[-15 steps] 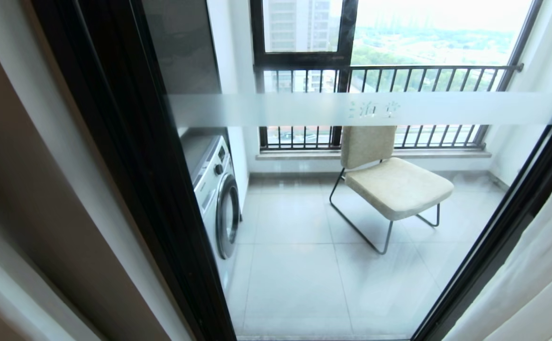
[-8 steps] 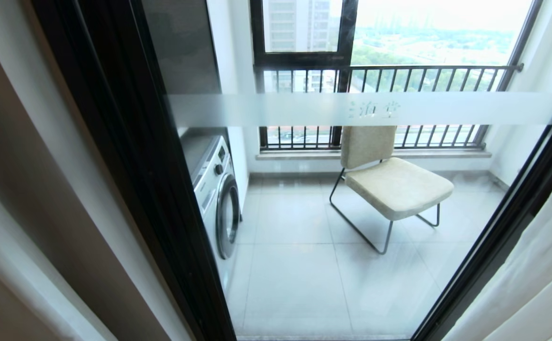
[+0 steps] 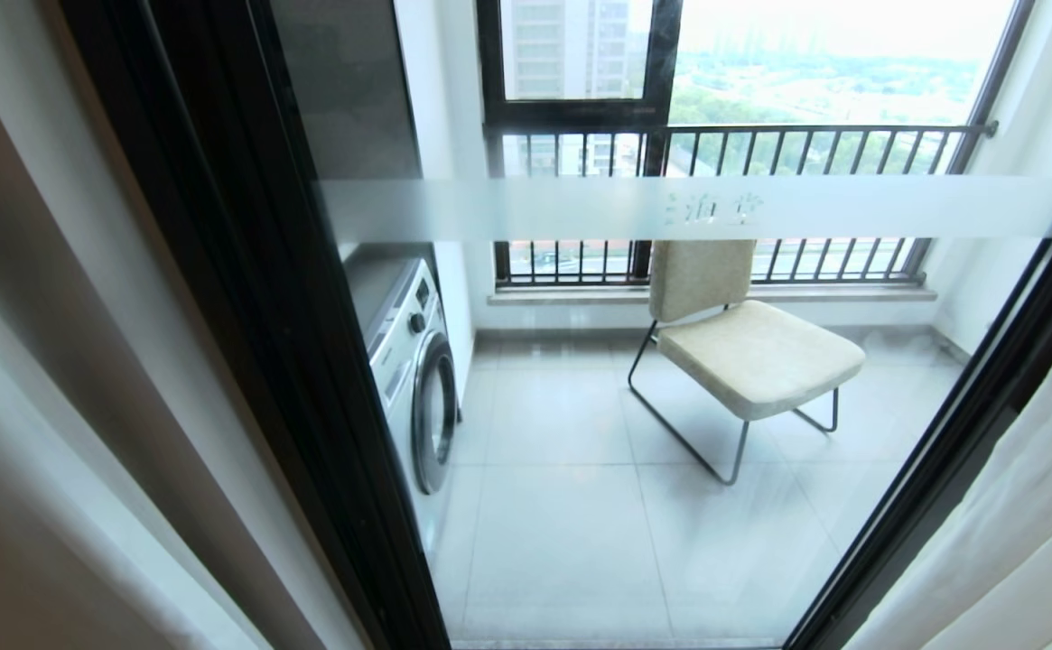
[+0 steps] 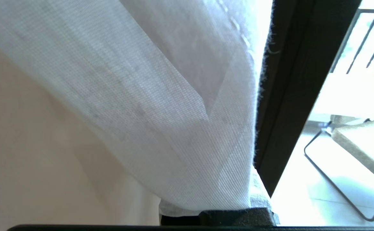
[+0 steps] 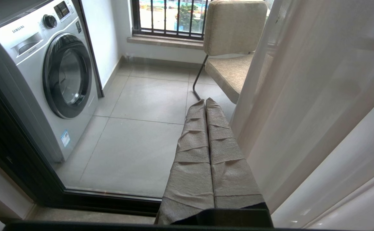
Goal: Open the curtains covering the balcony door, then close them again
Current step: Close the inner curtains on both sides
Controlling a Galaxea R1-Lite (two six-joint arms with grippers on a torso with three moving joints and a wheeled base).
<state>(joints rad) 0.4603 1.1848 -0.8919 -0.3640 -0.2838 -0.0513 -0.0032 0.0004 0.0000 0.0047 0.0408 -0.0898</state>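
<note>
The balcony door (image 3: 634, 433) stands uncovered in the head view: its glass pane, crossed by a frosted white band (image 3: 706, 209) with small characters, lies between thick black frames. The curtains (image 3: 47, 451) hang drawn aside, one panel at the left edge of the view and a sheer white panel at the right edge. Neither arm shows in the head view.

In the left wrist view, the left pincer (image 4: 220, 213) is closed on a fold of the sheer white curtain cloth, which rises from its tip just beside the black door frame (image 4: 289, 96).

In the right wrist view, the right pincer (image 5: 206, 104) is closed with its cloth-wrapped fingers (image 5: 193, 154) pressed together, holding nothing, just beside the right curtain panel and pointing at the glass.

Behind the glass, on the tiled balcony floor (image 3: 562, 542), stand a washing machine (image 3: 417, 379) at the left and a beige chair (image 3: 742, 343) on a thin metal frame, in front of the barred window (image 3: 742, 144).
</note>
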